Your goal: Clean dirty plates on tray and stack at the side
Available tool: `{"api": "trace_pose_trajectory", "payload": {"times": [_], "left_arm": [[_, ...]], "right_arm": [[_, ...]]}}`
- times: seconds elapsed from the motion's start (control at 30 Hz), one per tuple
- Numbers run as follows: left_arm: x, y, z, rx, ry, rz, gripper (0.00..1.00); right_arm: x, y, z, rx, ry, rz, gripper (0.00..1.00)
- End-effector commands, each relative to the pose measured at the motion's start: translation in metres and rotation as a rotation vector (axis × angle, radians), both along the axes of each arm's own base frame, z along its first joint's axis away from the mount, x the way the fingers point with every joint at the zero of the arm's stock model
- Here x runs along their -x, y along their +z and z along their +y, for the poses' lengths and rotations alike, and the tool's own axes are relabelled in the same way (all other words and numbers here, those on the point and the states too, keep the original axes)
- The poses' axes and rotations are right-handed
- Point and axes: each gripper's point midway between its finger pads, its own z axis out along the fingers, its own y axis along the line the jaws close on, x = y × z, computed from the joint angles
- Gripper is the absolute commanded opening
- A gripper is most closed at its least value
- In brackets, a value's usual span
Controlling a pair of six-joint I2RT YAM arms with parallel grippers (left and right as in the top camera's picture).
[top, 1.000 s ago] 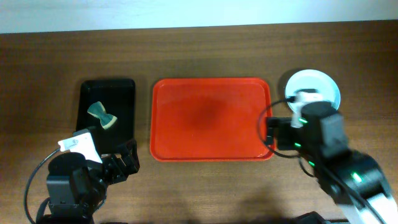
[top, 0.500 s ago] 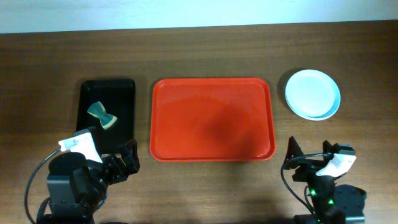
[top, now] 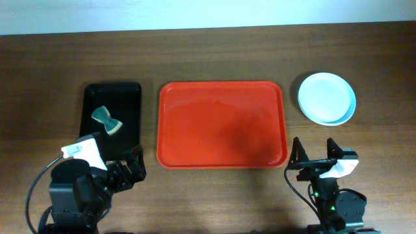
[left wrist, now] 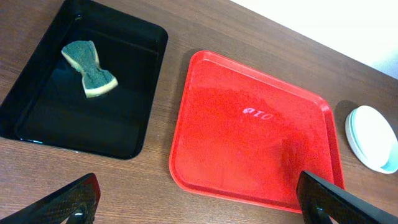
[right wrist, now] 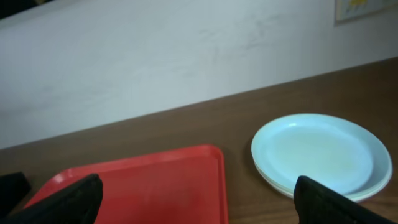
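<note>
The red tray (top: 221,123) lies in the table's middle with nothing on it; it also shows in the left wrist view (left wrist: 255,149) and the right wrist view (right wrist: 143,186). The plates (top: 326,97) sit stacked on the table right of the tray, the pale blue one on top, also in the right wrist view (right wrist: 320,155) and the left wrist view (left wrist: 373,137). My left gripper (top: 127,166) is open and empty near the front left. My right gripper (top: 314,156) is open and empty in front of the stack.
A black tray (top: 112,120) at the left holds a green sponge (top: 106,120), also in the left wrist view (left wrist: 89,68). A pale wall runs behind the table's far edge.
My right arm has drawn back from the plate stack to the front right of the table. The stack now shows fully. The left arm has not moved.
</note>
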Motion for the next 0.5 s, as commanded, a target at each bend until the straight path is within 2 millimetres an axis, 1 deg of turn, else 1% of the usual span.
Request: {"api": "trace_pose_trajectory", "payload": {"times": [0.0,0.17,0.27,0.47], "left_arm": [[0.0,0.0,-0.002,0.009,-0.005,-0.001,0.99],[0.0,0.0,-0.002,0.009,-0.005,-0.001,0.99],[0.0,0.0,-0.002,0.009,-0.005,-0.001,0.99],[0.001,0.0,-0.002,0.009,-0.005,0.0,0.99]], "right_arm": [[-0.003,-0.013,0.001,0.009,0.006,-0.003,0.99],[-0.004,-0.017,-0.001,0.019,-0.01,-0.002,0.99],[-0.004,-0.028,-0.002,0.042,-0.014,0.041,0.98],[-0.004,-0.028,-0.003,0.042,-0.016,0.039,0.99]]}}
